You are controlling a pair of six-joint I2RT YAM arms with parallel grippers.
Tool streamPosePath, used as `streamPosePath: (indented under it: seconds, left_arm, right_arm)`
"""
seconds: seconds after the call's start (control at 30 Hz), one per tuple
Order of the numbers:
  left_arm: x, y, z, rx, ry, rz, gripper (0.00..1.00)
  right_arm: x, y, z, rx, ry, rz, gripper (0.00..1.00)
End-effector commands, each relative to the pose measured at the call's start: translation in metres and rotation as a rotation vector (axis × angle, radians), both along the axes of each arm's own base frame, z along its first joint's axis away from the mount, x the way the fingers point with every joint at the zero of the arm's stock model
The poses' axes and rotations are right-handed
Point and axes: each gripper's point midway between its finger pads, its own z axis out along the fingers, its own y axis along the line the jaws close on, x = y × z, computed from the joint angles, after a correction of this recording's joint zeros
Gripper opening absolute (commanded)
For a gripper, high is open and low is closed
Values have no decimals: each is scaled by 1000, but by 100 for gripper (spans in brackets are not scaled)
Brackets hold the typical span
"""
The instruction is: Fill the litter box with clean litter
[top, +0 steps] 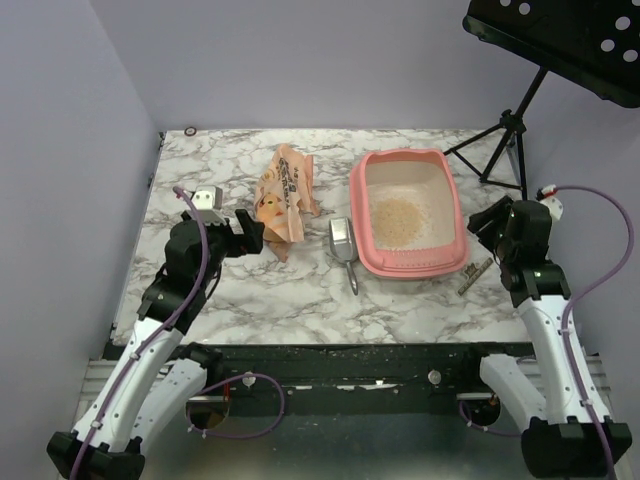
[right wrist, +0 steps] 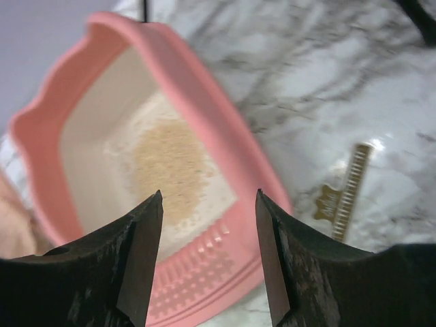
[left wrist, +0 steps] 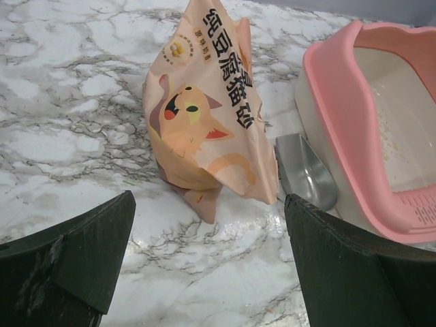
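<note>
orange cat bag (left wrist: 204,129), Chinese lettering "纯豆腐猫砂"

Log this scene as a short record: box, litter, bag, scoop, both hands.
litter box: pink tray, upright, right side of the table
litter: small tan patch on the box floor; much of the floor bare
bag: orange, cat print, left of the scoop
scoop: grey metal, on the table beside the box's left wall
left hand: open, empty, facing the bag
right hand: open, empty, at the box's right side
task state: box far from full
</note>
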Motion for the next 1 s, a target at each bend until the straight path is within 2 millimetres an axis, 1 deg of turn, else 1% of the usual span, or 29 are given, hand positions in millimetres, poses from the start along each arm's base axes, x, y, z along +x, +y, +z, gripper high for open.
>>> streamPosePath:
  seconds: [0.0,0.03,0.1,0.17,0.27,0.37,0.47,0.53,0.57,0.67,0.73,0.87,0.97]
  left_arm:
    - [3,-6,-7,-7,30,-23,99]
    - [4,-6,-10,-5,39,-24,99]
    - [7,-7,-13,-1,52,-25,99]
    - [9,-8,-17,3,69,-28,99]
    - [10,-15,-20,-2,77,-59,99]
    - [11,-19,-16,-16,58,-85,99]
    - [11,-18,-17,-10,59,-83,99]
    - [11,-17,-19,-5,60,-81,99]
    - [11,-17,-19,-3,58,-84,99]
    - [12,-19,-18,-7,48,-94,99]
    - [12,-22,-19,-11,53,-109,99]
    - [13,-23,-20,-14,57,-116,99]
    - [13,-24,-20,-15,58,-121,99]
  right_arm:
    - [14,52,56,-57,-117,239,64]
    - [16,64,64,-62,-131,279,64]
    - [23,95,79,-80,-162,392,64]
    - [31,121,88,-101,-167,478,64]
    - [43,170,99,-95,-191,638,64]
    - [56,223,100,-44,-199,810,64]
    - [77,265,94,36,-178,917,64]
    - [90,287,92,74,-174,954,64]
    - [96,299,94,84,-189,972,64]
    - [105,335,88,148,-168,1057,64]
    - [107,356,77,203,-131,1100,64]
    - [104,387,61,330,-103,1161,64]
    - [99,399,47,404,-76,1183,64]
